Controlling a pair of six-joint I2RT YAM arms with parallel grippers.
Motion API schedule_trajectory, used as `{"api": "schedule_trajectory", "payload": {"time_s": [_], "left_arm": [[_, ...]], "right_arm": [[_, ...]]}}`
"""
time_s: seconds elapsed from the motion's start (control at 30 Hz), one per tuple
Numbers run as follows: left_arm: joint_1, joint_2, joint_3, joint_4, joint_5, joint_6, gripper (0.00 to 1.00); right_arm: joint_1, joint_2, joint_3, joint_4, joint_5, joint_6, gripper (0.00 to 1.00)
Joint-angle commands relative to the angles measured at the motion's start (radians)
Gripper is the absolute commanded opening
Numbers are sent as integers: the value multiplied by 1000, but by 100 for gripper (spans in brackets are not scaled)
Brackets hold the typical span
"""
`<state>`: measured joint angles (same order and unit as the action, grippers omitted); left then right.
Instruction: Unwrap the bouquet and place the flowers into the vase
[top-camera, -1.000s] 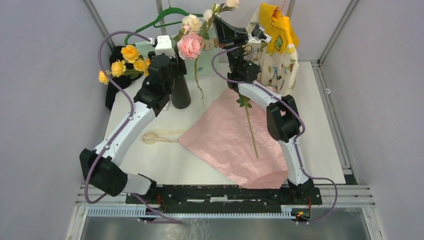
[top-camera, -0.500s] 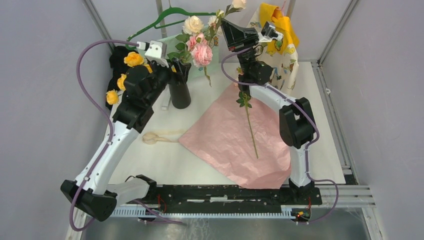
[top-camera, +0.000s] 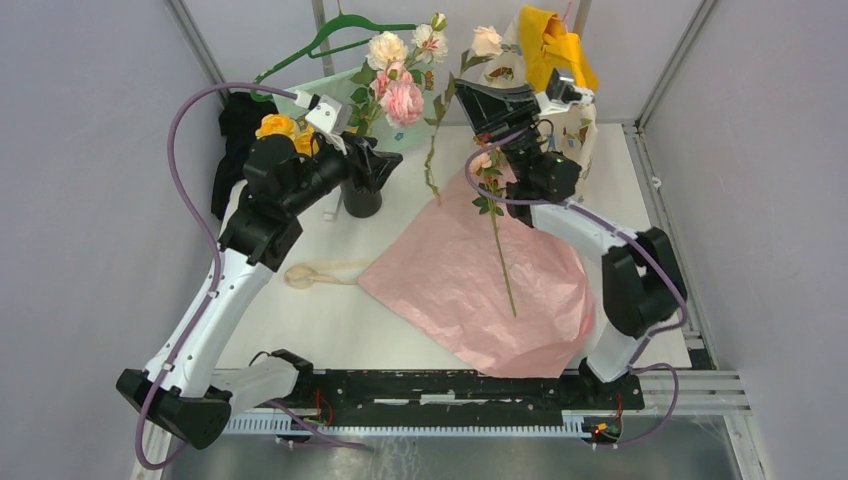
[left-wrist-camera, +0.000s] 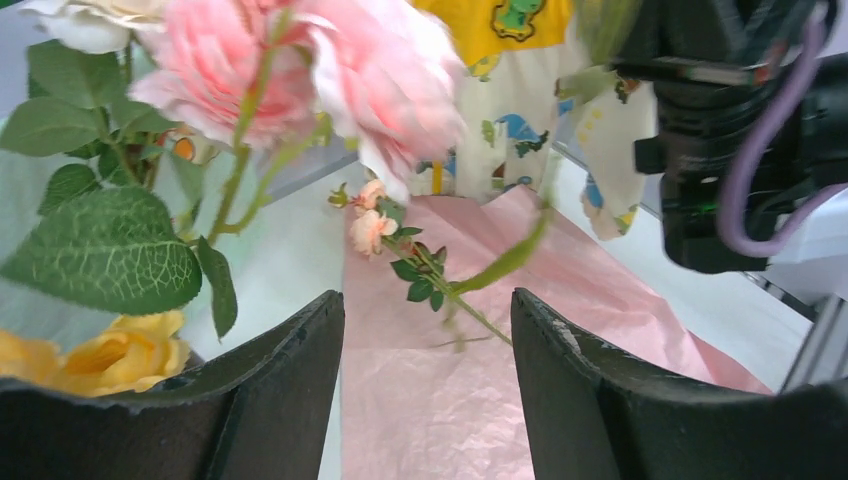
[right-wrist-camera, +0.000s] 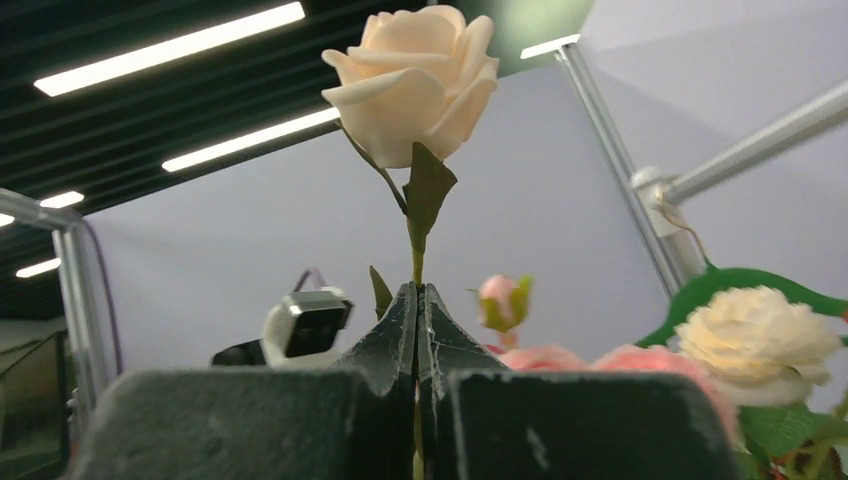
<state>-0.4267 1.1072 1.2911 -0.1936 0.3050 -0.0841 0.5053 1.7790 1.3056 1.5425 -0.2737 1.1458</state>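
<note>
Cream rose (right-wrist-camera: 412, 85) pinched (right gripper (right-wrist-camera: 417, 297) closed).

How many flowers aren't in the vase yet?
2: a cream rose held by the right end effector, raised at the back; a pink-bud stem lying on the pink paper. The left arm may hide others.

The white counter (top-camera: 330, 320) held a big pink paper (top-camera: 470, 290). A ribbon (top-camera: 320, 272) lay just left of it. A vase (top-camera: 362, 203) and a black cloth (top-camera: 232, 130) sat farther back.
</note>
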Motion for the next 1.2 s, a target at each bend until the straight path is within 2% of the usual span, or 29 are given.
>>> {"api": "schedule_trajectory", "payload": {"time_s": [0.0,0.27,0.53,0.8,1.07,1.17], "left_arm": [[3,-27,44,1,137,12,68],[2,-48,56,8,304,-18,69],[-1,-93,53,74,440,-74,70],[-4,-67,54,98,449,-94,70],[-4,-43,56,91,415,-82,71],[-4,-37,55,91,405,-83,68]], "right_arm": [[-3,-188,-90,88,-109,-70,0],[6,-286,-145,-8,-187,-98,1],[41,-232,-80,-70,-225,-123,0],[117,-144,76,-162,-264,-149,0],[166,-141,95,-201,-280,-185,0],[167,-139,102,-212,-282,-193,1]]}}
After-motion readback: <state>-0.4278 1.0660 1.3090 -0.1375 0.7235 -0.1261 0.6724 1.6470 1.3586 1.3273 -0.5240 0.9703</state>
